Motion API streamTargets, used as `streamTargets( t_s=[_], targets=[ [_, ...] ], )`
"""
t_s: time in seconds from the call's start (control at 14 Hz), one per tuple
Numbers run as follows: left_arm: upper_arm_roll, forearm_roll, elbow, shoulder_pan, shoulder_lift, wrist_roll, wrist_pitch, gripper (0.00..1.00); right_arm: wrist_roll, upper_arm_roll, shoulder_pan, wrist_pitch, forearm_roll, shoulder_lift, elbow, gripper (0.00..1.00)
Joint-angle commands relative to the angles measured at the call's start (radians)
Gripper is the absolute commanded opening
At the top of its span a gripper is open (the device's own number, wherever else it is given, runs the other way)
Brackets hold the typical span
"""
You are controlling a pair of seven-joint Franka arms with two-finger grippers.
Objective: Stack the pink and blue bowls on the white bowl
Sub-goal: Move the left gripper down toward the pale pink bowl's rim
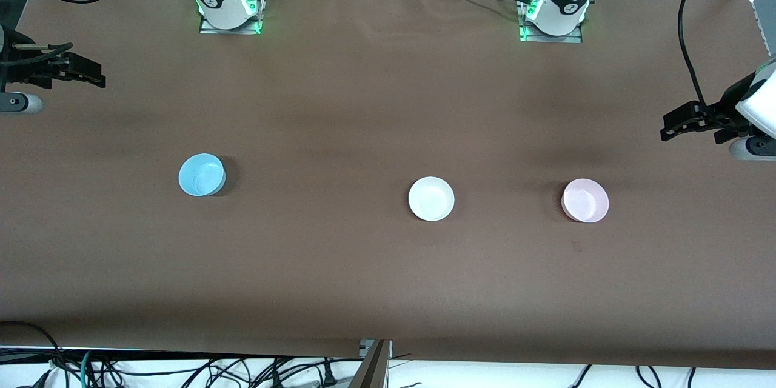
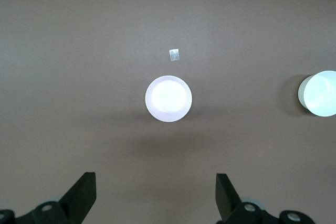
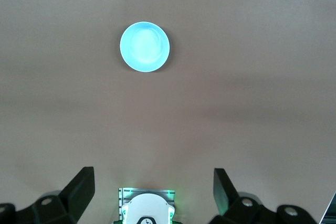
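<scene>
With both pincers, left [image 2: 155,195] and right [image 3: 154,192], spread wide and high over the table [image 1: 339,103], an off-centre grab might have tipped the pink bowl [image 1: 585,200] or blue bowl [image 1: 201,174].

A plain sky-blue bowl [image 1: 202,174], a plain white bowl [image 1: 431,198] and a plain pale pink bowl [image 1: 585,200] were seen on the brown counter [image 1: 364,103]. Both black tools, left tool [image 1: 679,121] and right tool [image 1: 85,73], were noted.
</scene>
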Motion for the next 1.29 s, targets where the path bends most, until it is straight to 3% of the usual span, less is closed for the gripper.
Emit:
streamTargets(
  t_s=[0.0, 0.21, 0.36, 0.64, 0.93, 1.21],
  targets=[
    [0.005, -0.023, 0.038, -0.001, 0.017, -0.003, -0.027, 1.00, 0.005, 0.001, -0.006, -0.008, 0.012, 0.013, 0.028, 1.00],
    [0.005, -0.012, 0.046, -0.006, 0.055, -0.009, -0.021, 1.00, 0.003, 0.001, -0.006, -0.006, 0.012, 0.013, 0.028, 1.00],
    [0.006, -0.014, 0.136, -0.003, 0.125, -0.013, -0.023, 1.00, 0.003, 0.001, -0.007, -0.006, 0.012, 0.013, 0.028, 1.00],
    [0.009, -0.015, 0.130, 0.018, 0.205, 0.007, 0.064, 1.00, 0.005, 0.000, -0.007, -0.006, 0.012, 0.013, 0.028, 1.00],
    [0.008, -0.012, -0.003, 0.034, 0.273, 0.052, 0.274, 1.00, 0.000, -0.002, -0.007, -0.005, 0.012, 0.031, 0.030, 1.00],
    [0.006, -0.021, -0.254, 0.069, 0.273, 0.105, 0.563, 1.00, 0.009, -0.004, -0.009, -0.006, 0.012, 0.047, 0.050, 1.00]
  ],
)
